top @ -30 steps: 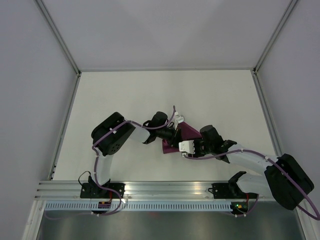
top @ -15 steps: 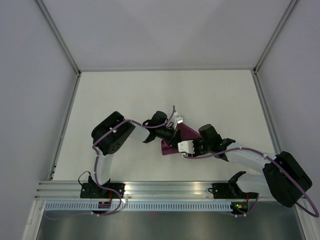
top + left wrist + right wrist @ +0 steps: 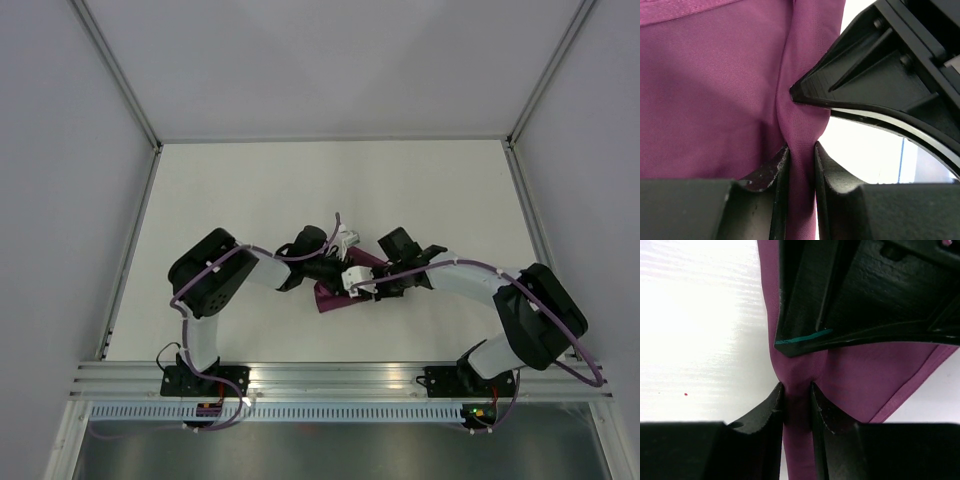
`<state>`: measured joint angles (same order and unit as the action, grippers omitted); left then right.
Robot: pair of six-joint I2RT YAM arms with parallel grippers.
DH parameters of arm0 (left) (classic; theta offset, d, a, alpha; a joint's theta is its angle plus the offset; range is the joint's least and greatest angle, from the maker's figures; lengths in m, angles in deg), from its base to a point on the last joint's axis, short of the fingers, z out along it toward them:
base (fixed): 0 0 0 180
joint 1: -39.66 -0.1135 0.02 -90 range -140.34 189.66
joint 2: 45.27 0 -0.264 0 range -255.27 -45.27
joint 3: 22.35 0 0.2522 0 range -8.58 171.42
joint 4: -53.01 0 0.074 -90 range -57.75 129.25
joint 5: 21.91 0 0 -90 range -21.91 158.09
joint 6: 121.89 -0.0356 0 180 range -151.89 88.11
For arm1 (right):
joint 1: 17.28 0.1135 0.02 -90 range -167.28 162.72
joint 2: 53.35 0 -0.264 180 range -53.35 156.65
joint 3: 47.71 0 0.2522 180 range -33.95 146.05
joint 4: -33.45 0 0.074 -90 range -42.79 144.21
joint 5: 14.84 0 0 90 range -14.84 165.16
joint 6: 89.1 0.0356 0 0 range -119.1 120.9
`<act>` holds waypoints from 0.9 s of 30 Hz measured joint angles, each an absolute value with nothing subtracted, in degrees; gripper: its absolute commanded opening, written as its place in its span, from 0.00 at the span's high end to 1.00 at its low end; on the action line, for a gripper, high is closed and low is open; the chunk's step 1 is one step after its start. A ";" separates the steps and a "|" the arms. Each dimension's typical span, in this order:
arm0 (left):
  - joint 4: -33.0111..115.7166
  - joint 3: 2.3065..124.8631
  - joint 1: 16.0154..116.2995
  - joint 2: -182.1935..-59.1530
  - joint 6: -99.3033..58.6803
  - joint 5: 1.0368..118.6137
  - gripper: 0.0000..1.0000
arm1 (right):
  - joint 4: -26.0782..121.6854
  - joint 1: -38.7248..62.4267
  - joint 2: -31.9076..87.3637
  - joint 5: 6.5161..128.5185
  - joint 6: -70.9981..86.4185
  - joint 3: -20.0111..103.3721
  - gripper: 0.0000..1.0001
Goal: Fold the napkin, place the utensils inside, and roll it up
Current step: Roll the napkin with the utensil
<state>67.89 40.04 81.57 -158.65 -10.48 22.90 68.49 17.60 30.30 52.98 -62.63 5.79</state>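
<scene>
Left gripper and right gripper both clamp the napkin.
From above, you see the cloth bunched on the table between their tips. The left wrist view shows a raised fold squeezed between the fingers, with the other gripper's tip touching it just beyond. The right wrist view shows the same pinch.

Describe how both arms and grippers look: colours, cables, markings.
The left arm and right arm have white links, bulky black joints and lilac cables looped alongside. The left gripper and right gripper have matte black wedge-shaped fingers; one finger shows a teal edge stripe.
</scene>
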 measured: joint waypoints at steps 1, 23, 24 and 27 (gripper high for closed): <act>68.11 39.03 81.72 -157.67 -10.46 24.34 0.69 | 69.69 17.42 31.51 52.37 -62.81 7.06 0.87; 75.91 11.73 81.42 -124.88 -9.74 68.53 0.46 | 103.72 8.00 60.12 33.95 -66.76 38.69 0.91; 76.55 10.73 81.42 -123.13 -10.15 70.15 0.46 | 105.60 7.54 61.56 33.29 -66.57 40.13 0.91; 78.89 9.17 82.03 -119.57 -12.52 72.67 0.45 | 111.06 6.45 65.52 31.70 -65.43 43.72 0.91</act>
